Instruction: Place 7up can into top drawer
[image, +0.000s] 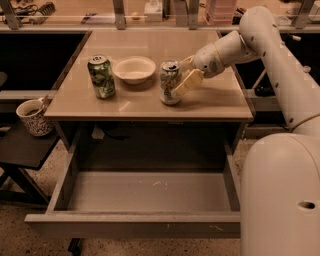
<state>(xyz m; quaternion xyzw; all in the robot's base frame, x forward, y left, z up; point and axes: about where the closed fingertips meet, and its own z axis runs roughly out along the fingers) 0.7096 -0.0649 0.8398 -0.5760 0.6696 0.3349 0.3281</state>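
View from in front of the tan-topped table (210, 102), with my white arm (260, 30) reaching in from the right.

(a) My gripper (178, 76) is over the right half of the tabletop, closing around the silver-white, green-streaked 7up can (168, 85). One cream finger (187, 83) lies slanted across the can's right front side. The other finger passes behind its rim.

(b) The 7up can stands close to the middle of the tabletop, pull-tab end up and roughly upright. Whether its base rests on the surface or is just clear of it cannot be told.

(c) A shallow white round bowl (134, 69) sits just to the left of the 7up can and slightly farther back. It does not touch the can.

(d) A dark green patterned can (101, 76) stands upright to the left of the bowl, near the table's left edge.

(e) The wide, shallow grey top drawer (132, 225) is pulled fully out below the tabletop. Its scuffed floor is exposed and its flat front panel faces the viewer.

(f) A patterned ceramic mug (34, 117) stands on a low dark side shelf (20, 150) to the left of the table.
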